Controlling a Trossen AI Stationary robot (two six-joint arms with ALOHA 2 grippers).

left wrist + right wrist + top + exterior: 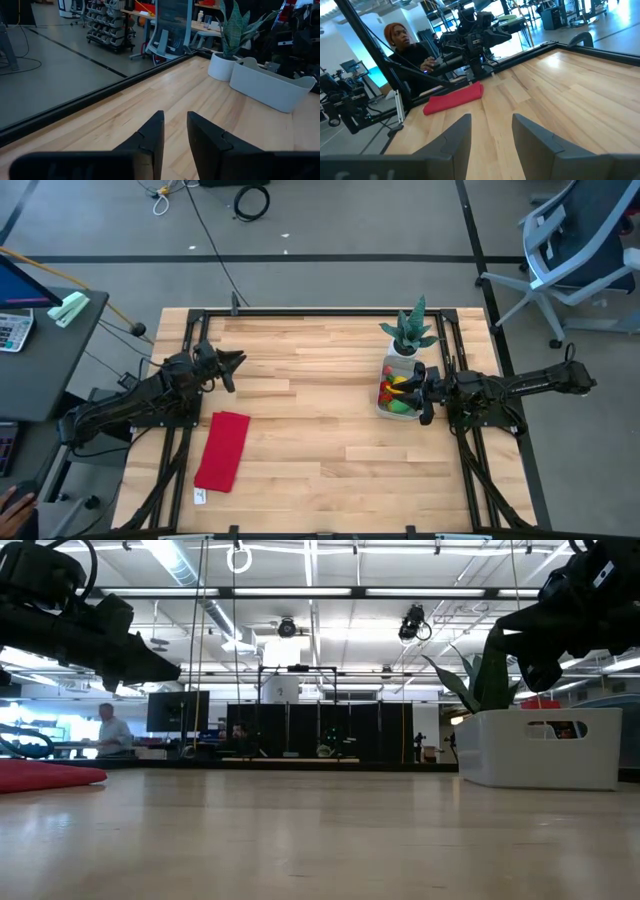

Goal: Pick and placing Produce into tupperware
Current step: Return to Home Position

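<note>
The translucent whitish plastic tub (382,406) stands at the right of the wooden tabletop (320,430) beside a spiky green plant in a white pot (408,340), with small red, yellow and green toy produce (397,392) heaped inside. Heading home, the empty right hand (422,392), fingers spread above the tub's outer rim, should rise clear of rim and leaves before retracting; the left hand (235,371), fingers slightly apart, waits opposite. That rim is hidden from above, but the pieces can be told apart by colour.
</note>
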